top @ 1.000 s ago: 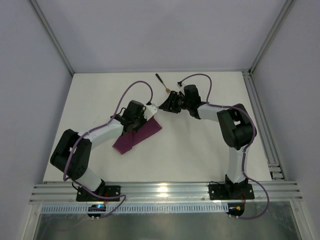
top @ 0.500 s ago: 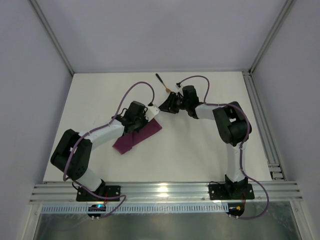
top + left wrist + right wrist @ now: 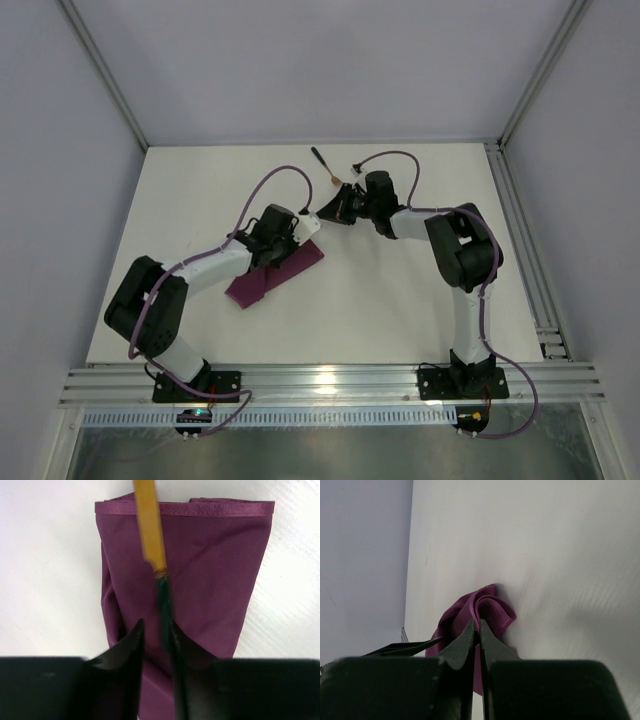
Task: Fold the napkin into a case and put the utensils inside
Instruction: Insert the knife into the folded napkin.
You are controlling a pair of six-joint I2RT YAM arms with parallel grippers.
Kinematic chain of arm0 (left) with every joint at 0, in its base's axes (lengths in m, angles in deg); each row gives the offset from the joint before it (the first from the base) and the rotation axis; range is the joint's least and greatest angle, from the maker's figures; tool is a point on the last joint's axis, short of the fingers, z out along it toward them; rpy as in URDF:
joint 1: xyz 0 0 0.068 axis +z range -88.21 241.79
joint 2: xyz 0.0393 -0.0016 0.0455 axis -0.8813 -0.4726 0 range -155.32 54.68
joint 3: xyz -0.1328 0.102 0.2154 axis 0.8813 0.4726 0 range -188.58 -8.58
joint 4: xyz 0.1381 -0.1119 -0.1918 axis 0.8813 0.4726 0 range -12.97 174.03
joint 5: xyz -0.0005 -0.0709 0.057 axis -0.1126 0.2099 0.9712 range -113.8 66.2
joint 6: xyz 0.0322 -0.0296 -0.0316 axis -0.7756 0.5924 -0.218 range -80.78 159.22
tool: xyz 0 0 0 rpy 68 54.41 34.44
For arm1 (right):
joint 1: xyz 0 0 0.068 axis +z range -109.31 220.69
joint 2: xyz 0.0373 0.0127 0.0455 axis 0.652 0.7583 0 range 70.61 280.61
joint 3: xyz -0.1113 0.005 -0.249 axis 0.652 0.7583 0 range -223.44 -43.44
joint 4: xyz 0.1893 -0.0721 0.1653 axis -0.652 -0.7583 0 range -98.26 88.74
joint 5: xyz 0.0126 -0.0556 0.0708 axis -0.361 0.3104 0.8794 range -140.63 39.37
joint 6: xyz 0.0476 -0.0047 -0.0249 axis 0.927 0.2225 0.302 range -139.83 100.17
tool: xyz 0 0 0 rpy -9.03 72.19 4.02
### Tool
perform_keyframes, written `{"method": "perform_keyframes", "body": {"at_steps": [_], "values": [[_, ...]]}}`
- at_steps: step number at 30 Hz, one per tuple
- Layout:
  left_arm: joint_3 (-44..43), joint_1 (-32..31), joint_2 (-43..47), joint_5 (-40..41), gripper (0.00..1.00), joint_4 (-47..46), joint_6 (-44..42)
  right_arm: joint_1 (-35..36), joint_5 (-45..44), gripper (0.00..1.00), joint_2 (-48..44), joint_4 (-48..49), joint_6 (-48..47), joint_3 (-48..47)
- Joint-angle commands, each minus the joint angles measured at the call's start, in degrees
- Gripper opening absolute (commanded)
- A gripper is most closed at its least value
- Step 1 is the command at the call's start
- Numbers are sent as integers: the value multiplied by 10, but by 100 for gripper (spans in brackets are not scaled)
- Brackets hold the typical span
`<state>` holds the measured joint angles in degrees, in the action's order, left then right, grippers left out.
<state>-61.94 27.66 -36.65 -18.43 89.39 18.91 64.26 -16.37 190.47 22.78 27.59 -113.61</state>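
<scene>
The napkin [image 3: 268, 282], a magenta-purple cloth folded into a slim case, lies left of the table's middle. In the left wrist view its hemmed end [image 3: 210, 570] points away from me. The knife [image 3: 150, 530] lies on it, its gold blade passing over the hem. My left gripper [image 3: 155, 625] [image 3: 290, 238] is slightly open; the black handle rests against the right finger, with a gap to the left one. My right gripper [image 3: 479, 623] [image 3: 322, 213] is shut just before the napkin's end [image 3: 492, 610], with nothing visible between its tips. The fork [image 3: 323, 165] lies at the back.
Metal frame rails run along the table's right edge [image 3: 525, 230] and near edge [image 3: 330, 380]. Both arm bases stand at the near edge. Purple cables loop above both wrists. White walls close in the back and sides.
My right gripper has closed from partly open to shut. My left gripper's fingers have parted a little around the knife handle. Both arms have shifted only slightly.
</scene>
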Motion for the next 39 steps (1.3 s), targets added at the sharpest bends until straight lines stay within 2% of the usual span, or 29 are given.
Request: {"method": "perform_keyframes", "body": {"at_steps": [1, 2, 3, 7, 10, 11, 12, 13, 16, 19, 22, 26, 29, 33, 39], "values": [[-30, -4, -3, 2, 36, -5, 0, 3, -5, 4, -13, 56, -8, 18], [-37, -4, -8, 5, 48, 1, 0, 3, -8, 4, -13, 62, -7, 21], [-40, -4, -10, 8, 50, 6, 1, 4, -10, 4, -12, 64, -8, 23], [-52, -3, 10, 2, 55, 41, 8, 3, -14, 4, -1, 87, 5, 30], [-64, 2, 57, -31, 57, 78, 12, 7, -15, 4, 6, 109, 18, 35], [-75, 10, 68, -40, 57, 133, 15, 9, -17, 4, 5, 115, 25, 37], [-88, 20, 69, -52, 54, 165, 20, 10, -20, 4, 0, 120, 29, 45], [-105, 32, 70, -52, 47, 195, 28, 13, -22, 4, -3, 127, 32, 50], [-98, 82, 89, -17, 35, 283, 28, 23, -35, 4, -17, 157, 43, 71], [-69, 125, 105, 17, 31, 339, 6, 31, -45, 4, -21, 178, 56, 85], [-17, 149, 106, 35, 27, 346, 1, 40, -48, 4, -16, 195, 72, 86], [37, 158, 97, 37, 27, 329, 5, 50, -56, 4, -12, 200, 80, 85], [44, 159, 70, 4, 28, 319, 11, 60, -67, 4, -9, 204, 80, 81], [45, 159, 29, 4, 25, 296, 21, 83, -85, 4, -1, 212, 84, 76], [50, 159, 31, -13, 23, 276, 16, 116, -127, 4, 9, 246, 97, 86]]}}
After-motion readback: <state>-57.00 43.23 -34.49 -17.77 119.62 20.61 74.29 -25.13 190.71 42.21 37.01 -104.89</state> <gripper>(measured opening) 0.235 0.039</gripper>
